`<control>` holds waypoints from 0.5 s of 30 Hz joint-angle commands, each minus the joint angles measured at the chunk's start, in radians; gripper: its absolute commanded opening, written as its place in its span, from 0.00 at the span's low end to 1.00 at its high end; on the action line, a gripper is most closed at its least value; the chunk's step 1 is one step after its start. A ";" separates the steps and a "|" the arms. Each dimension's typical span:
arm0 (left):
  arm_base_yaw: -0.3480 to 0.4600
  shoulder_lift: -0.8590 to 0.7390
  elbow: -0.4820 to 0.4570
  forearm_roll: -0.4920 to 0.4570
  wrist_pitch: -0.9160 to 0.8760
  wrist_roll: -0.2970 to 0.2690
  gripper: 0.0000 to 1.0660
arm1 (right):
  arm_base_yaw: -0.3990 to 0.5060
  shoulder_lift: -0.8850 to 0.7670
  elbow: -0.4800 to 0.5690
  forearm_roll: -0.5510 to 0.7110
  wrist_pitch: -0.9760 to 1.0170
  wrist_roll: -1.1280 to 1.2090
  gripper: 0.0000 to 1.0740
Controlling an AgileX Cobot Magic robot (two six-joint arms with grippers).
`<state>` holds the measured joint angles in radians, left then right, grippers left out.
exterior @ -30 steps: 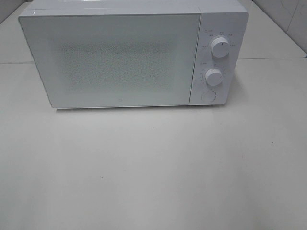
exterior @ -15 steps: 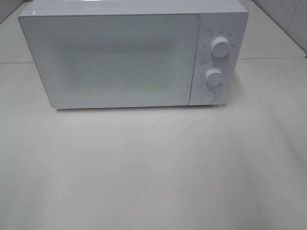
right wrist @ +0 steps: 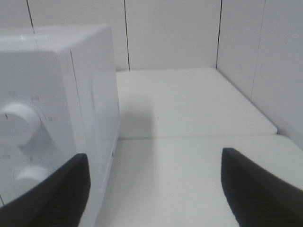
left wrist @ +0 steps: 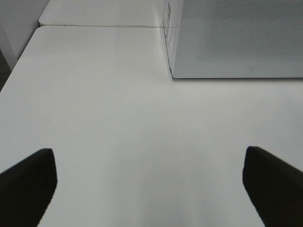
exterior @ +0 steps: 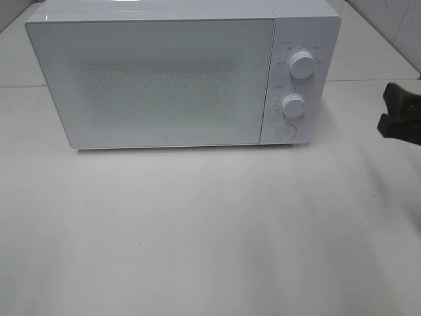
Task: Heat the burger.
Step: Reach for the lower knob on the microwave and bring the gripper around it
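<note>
A plain white table [exterior: 197,237] fills the high view from 3 round to 9 o'clock, matt and lit by soft, even light that leaves only faint, blurred shadows on it. At 2 o'clock a thin dark seam [exterior: 368,80] runs across where it butts against a second table [exterior: 375,56], also white, behind it. Past that, at 1 to 2 o'clock, rises a white wall [exterior: 401,23] of large flat panels parted by thin dark upright joints [right wrist: 125,33], turning a corner at the far right, while a pale side wall [left wrist: 19,23] closes the room at 10 o'clock.
</note>
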<state>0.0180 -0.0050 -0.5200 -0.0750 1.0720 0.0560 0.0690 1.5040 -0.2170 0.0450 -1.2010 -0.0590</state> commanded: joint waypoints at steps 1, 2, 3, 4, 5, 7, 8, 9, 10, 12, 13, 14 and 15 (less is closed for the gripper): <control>0.002 -0.014 0.003 0.002 -0.001 -0.005 0.94 | -0.002 0.056 0.001 -0.022 -0.233 0.004 0.71; 0.002 -0.014 0.003 0.002 -0.001 -0.005 0.94 | -0.002 0.074 0.001 -0.027 -0.233 0.009 0.71; 0.002 -0.014 0.003 0.002 -0.001 -0.005 0.94 | 0.009 0.095 0.001 -0.027 -0.232 0.023 0.71; 0.002 -0.014 0.003 0.002 -0.001 -0.005 0.94 | 0.009 0.095 0.001 -0.027 -0.232 0.023 0.71; 0.002 -0.014 0.003 0.002 -0.001 -0.005 0.94 | 0.041 0.107 0.001 0.015 -0.231 0.024 0.72; 0.002 -0.014 0.003 0.002 -0.001 -0.005 0.94 | 0.065 0.110 0.001 0.053 -0.229 0.023 0.72; 0.002 -0.014 0.003 0.002 -0.001 -0.005 0.94 | 0.127 0.111 0.001 0.132 -0.226 0.002 0.72; 0.002 -0.014 0.003 0.002 -0.001 -0.005 0.94 | 0.127 0.111 0.001 0.132 -0.226 0.002 0.72; 0.002 -0.014 0.003 0.002 -0.001 -0.005 0.94 | 0.170 0.112 0.001 0.180 -0.226 -0.016 0.72; 0.002 -0.014 0.003 0.002 -0.001 -0.005 0.94 | 0.261 0.120 0.001 0.278 -0.228 -0.050 0.72; 0.002 -0.014 0.003 0.002 -0.001 -0.005 0.94 | 0.304 0.127 -0.002 0.325 -0.230 -0.065 0.72; 0.002 -0.014 0.003 0.002 -0.001 -0.005 0.94 | 0.370 0.146 -0.012 0.387 -0.232 -0.093 0.72; 0.002 -0.014 0.003 0.002 -0.001 -0.005 0.94 | 0.370 0.146 -0.012 0.387 -0.232 -0.093 0.72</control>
<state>0.0180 -0.0050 -0.5200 -0.0750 1.0720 0.0560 0.4240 1.6530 -0.2220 0.3970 -1.2080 -0.1300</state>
